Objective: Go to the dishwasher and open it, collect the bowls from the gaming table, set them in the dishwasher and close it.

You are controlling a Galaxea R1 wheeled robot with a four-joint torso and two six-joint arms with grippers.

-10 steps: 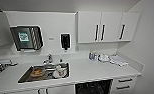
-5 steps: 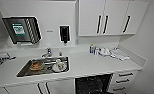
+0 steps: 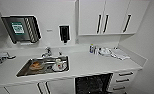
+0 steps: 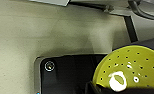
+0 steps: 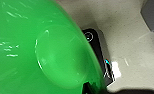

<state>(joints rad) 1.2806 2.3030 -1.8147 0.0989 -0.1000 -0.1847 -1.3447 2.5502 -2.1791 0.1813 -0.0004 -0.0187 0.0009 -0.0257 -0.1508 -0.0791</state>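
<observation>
My left gripper (image 4: 99,88) sits at the rim of the yellow bowl (image 4: 129,67), a dark finger pressed against the edge, so I take it as closed on that bowl. The bowl is dotted with small dark specks, has a pale blotch near the rim where I hold it, and hangs tilted over the pale floor (image 4: 43,37). My right gripper (image 5: 89,88) grips the rim of the green bowl (image 5: 40,47) in the same way; its glossy inside faces my wrist camera and covers most of what lies beneath.

Out ahead, the dishwasher (image 3: 93,84) sits below the white counter (image 3: 93,65), between a white cabinet door and a stack of drawers (image 3: 124,80). Its front shows as a dark opening with specks of light inside; I cannot tell from here how the door stands. To the left, the steel sink (image 3: 26,68) is let into the counter, with a white cup (image 3: 58,64) on a plate and something orange-brown beside it, and the tap (image 3: 46,52) stands at its back edge. Against the back wall to the right, small bottles (image 3: 92,48) stand beside some white things and a folded cloth (image 3: 121,56). On the wall hang a steel dispenser (image 3: 21,28) with a green label and a black soap dispenser (image 3: 64,33), and white wall cupboards (image 3: 105,17) with dark handles hang above the counter's right part.
</observation>
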